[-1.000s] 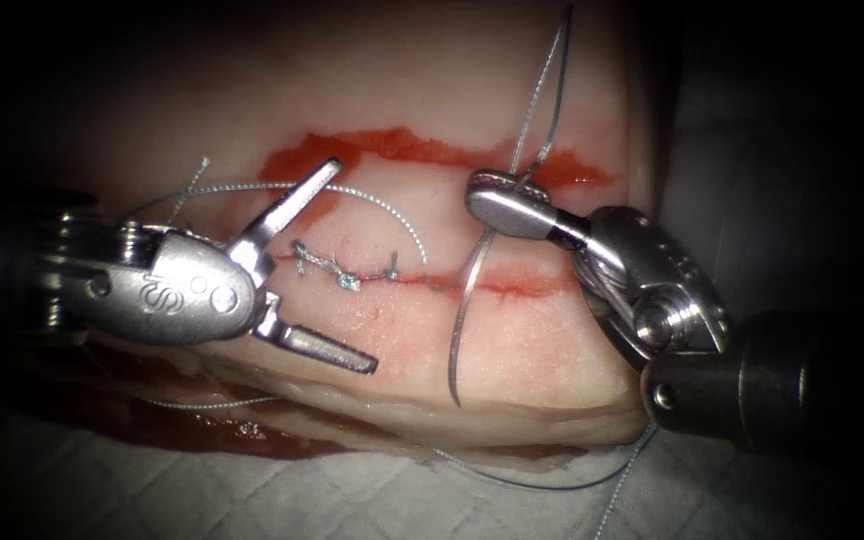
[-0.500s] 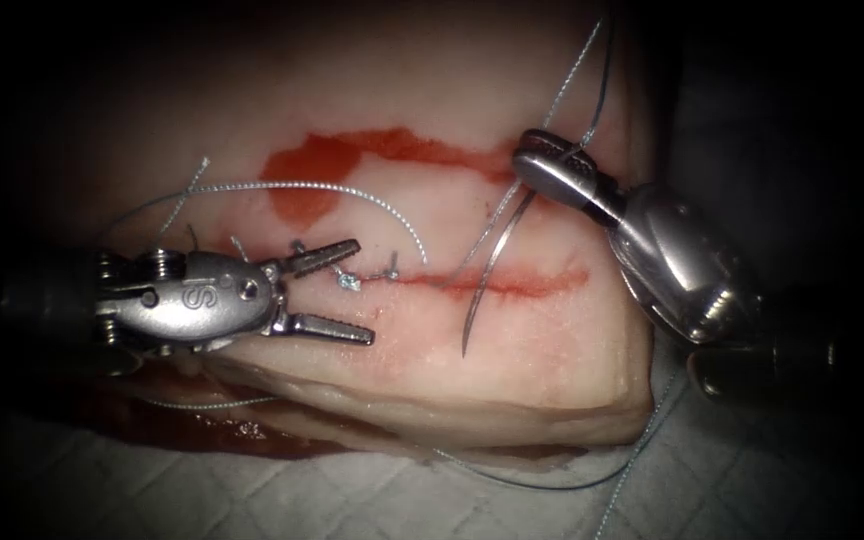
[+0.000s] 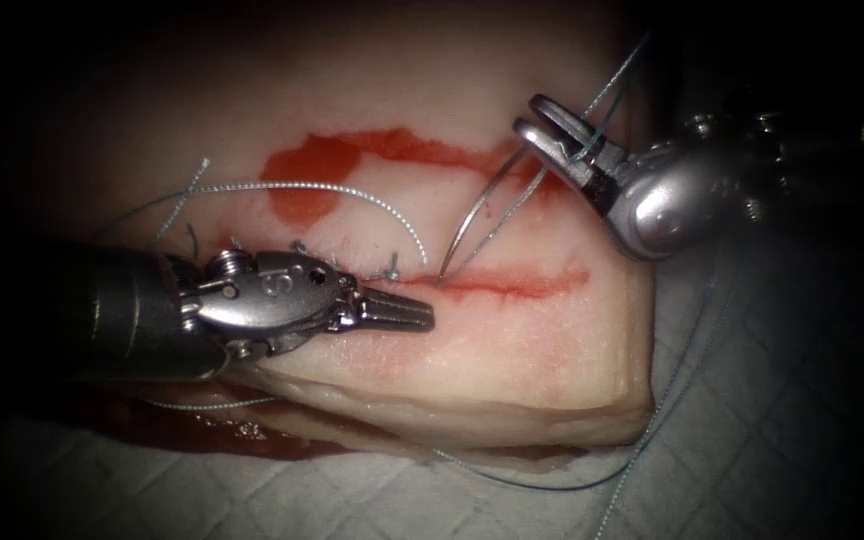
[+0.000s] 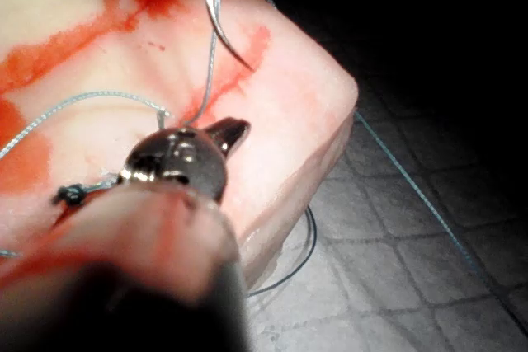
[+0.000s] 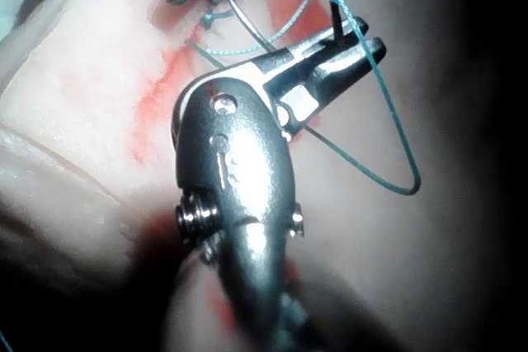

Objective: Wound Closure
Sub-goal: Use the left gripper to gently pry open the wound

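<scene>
Here, left tool (image 3: 397, 310) lies low along the cut (image 3: 512, 283), jaws pressed together, holding nothing, tips just left of the needle (image 3: 477, 218) point. Needle tip hovers above the tissue (image 3: 512, 350) near the cut; it hasn't entered. Farther up, right tool (image 3: 557, 135) pinches the needle's tail end, thread (image 3: 607, 85) running off above.

The endoscope looked down from above and in front; both wrist views, seemingly very close, shared the cut (image 3: 512, 283).
</scene>
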`<state>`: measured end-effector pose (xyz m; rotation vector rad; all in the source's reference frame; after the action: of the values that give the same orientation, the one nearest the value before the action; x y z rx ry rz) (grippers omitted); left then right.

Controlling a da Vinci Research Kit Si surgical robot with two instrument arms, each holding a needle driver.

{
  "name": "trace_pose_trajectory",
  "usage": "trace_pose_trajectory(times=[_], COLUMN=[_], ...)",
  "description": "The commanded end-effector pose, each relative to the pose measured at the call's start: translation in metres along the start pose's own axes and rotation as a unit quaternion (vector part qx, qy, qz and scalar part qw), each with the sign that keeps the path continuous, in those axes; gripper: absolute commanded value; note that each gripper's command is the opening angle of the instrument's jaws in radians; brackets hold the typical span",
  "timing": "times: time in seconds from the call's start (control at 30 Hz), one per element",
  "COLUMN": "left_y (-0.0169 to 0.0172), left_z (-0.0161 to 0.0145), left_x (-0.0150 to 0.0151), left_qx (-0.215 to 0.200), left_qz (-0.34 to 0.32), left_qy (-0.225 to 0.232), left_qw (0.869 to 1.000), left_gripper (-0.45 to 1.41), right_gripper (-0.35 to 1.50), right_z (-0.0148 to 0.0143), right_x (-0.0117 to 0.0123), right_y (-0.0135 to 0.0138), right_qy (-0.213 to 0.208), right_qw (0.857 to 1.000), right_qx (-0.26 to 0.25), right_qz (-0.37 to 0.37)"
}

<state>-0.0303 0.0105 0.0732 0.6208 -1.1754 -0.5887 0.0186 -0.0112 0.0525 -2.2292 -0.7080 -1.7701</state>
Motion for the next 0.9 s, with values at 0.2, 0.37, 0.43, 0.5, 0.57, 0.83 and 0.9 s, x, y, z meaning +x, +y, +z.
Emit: trace_pose_trajectory(times=[0.2, 0.37, 0.43, 0.5, 0.57, 0.83, 0.9], left_y=[0.0017, 0.0025, 0.0030, 0.0032, 0.0034, 0.0037, 0.0038], left_z=[0.0017, 0.0018, 0.0018, 0.0022, 0.0025, 0.0027, 0.0027], left_x=[0.0016, 0.0020, 0.0020, 0.0023, 0.0025, 0.0027, 0.0029], left_qx=[-0.039, -0.064, -0.080, -0.085, -0.088, -0.148, -0.159], left_qz=[0.006, -0.001, -0.002, -0.001, 0.001, 0.029, 0.031], left_qy=[0.010, 0.016, 0.020, 0.022, 0.024, 0.049, 0.057], left_qw=[0.999, 0.998, 0.997, 0.996, 0.996, 0.987, 0.985], left_gripper=[-0.45, -0.45, -0.45, -0.45, -0.45, -0.45, -0.45], right_gripper=[-0.35, -0.35, -0.35, -0.35, -0.35, -0.35, -0.35], right_z=[0.0011, 0.0012, 0.0012, 0.0013, 0.0013, 0.0013, 0.0013], right_x=[0.0004, 0.0004, 0.0004, 0.0004, 0.0004, 0.0006, 0.0007], right_y=[-0.0003, -0.0004, -0.0005, -0.0004, -0.0004, -0.0006, -0.0006], right_qy=[-0.002, -0.005, -0.005, -0.012, -0.008, 0.018, 0.020], right_qw=[1.000, 1.000, 0.999, 0.999, 0.999, 0.997, 0.997], right_qx=[-0.015, -0.023, -0.040, -0.047, -0.045, -0.071, -0.073], right_qz=[-0.021, -0.019, -0.015, -0.014, -0.012, -0.031, -0.031])
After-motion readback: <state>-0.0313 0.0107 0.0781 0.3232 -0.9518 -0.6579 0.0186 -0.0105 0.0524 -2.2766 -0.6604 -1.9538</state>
